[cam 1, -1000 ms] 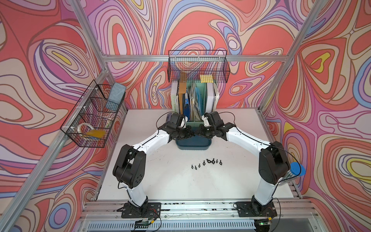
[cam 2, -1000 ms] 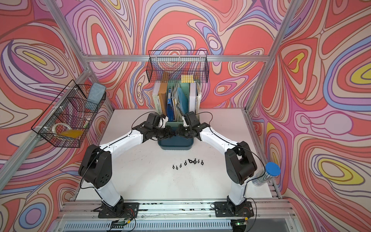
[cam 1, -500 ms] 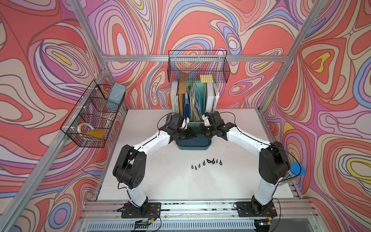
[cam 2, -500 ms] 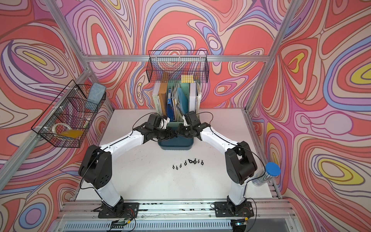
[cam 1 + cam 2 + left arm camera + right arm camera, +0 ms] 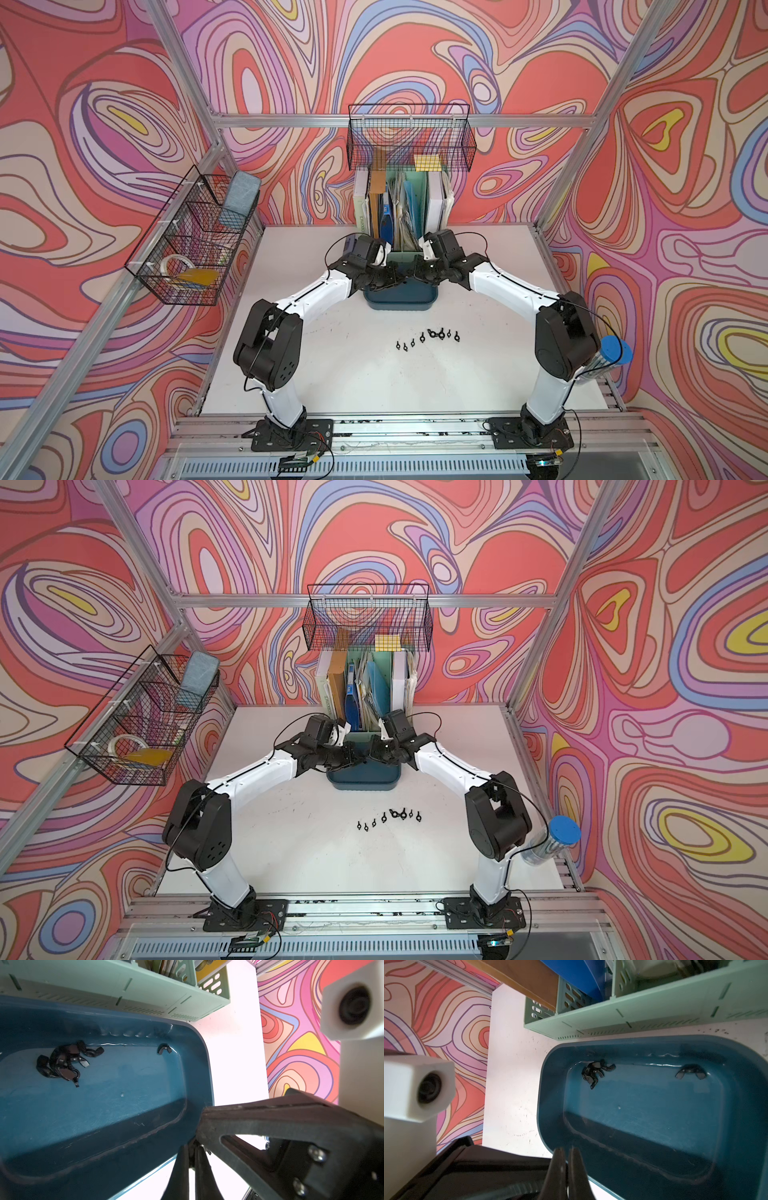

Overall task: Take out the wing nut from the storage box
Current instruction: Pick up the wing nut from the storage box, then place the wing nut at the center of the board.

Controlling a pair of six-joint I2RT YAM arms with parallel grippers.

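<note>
Left tool and right tool clenched at storage box rim — wing nuts by opposite wall.

A robot lab cell. Aluminium frame holds swirl-printed walls; two arms bolt to a rail at bottom centre

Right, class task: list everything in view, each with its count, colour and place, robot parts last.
Box: one, dark teal, mid-table, before holder.
Nuts in box: clump plus one apart, black, by far wall.
Nuts on table: short row, black, before box.
Holder: one, mint green, at back wall.
Baskets: two, black wire, one on back wall, one on left wall.
Tube: one, blue-capped, table's right edge.
Table: one, white.
Left end effector: black, shut, at box rim.
Right end effector: black, shut, at box rim.
</note>
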